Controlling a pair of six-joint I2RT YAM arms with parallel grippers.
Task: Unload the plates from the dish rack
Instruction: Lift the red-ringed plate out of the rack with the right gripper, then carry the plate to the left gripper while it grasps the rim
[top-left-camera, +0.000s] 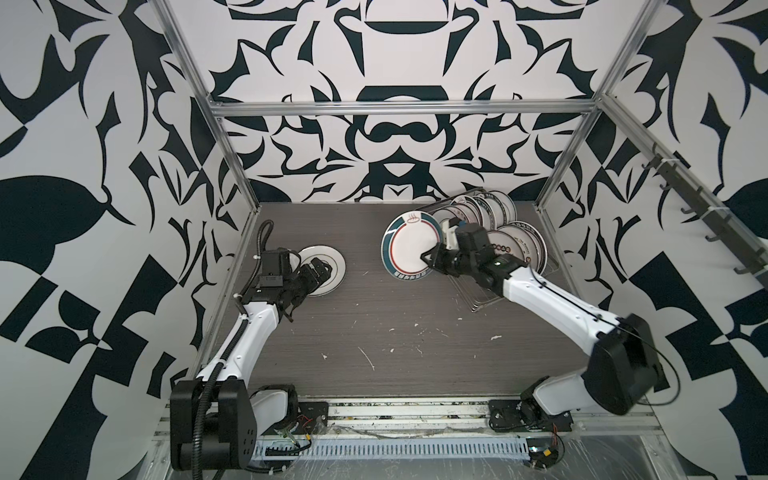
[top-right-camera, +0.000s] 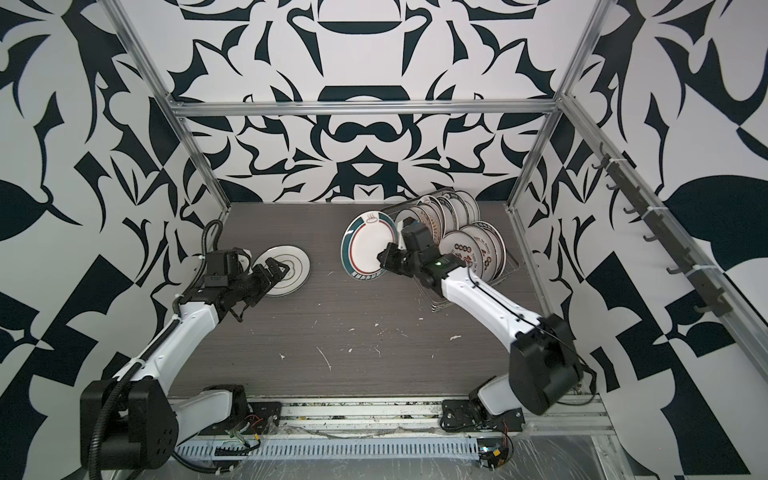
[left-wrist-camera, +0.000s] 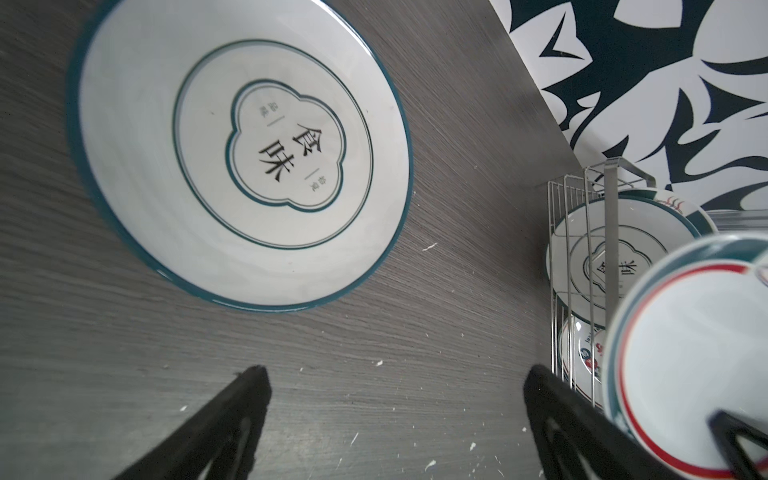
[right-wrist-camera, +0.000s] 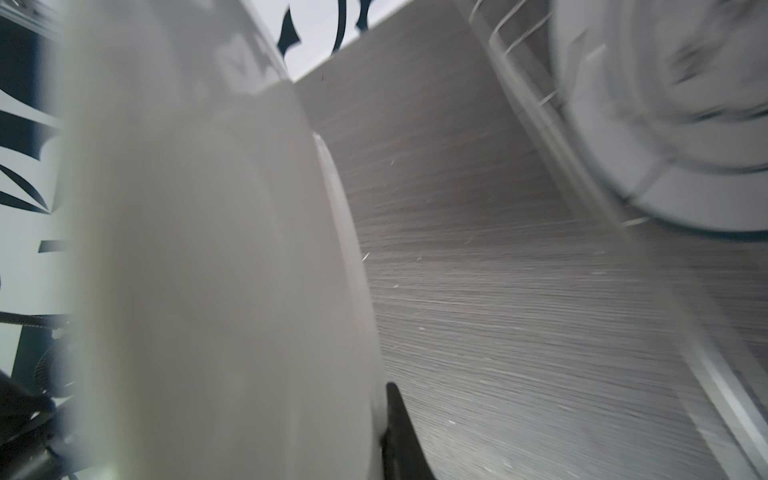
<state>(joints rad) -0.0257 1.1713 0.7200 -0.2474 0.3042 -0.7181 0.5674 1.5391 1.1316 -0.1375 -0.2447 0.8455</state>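
Observation:
The silver wire dish rack (top-left-camera: 484, 301) stands at the back right with several white plates (top-left-camera: 496, 210) upright in it. My right gripper (top-left-camera: 429, 259) is shut on the edge of a large plate (top-left-camera: 409, 249) with a teal rim and a red ring, holding it on edge above the table just left of the rack. The right wrist view shows this plate (right-wrist-camera: 208, 249) close up, with one black finger (right-wrist-camera: 399, 424) against it. One cloud-emblem plate (top-left-camera: 334, 264) lies flat at the left. My left gripper (top-left-camera: 326, 272) hovers over its near edge, open and empty (left-wrist-camera: 395, 382).
Dark wood-grain tabletop (top-left-camera: 395, 332) flecked with white chips. Aluminium frame posts (top-left-camera: 232, 158) and patterned walls close in the back and sides. From the left wrist view, the rack (left-wrist-camera: 569, 199) and the held plate (left-wrist-camera: 685, 353) lie to the right of the flat plate (left-wrist-camera: 241, 153).

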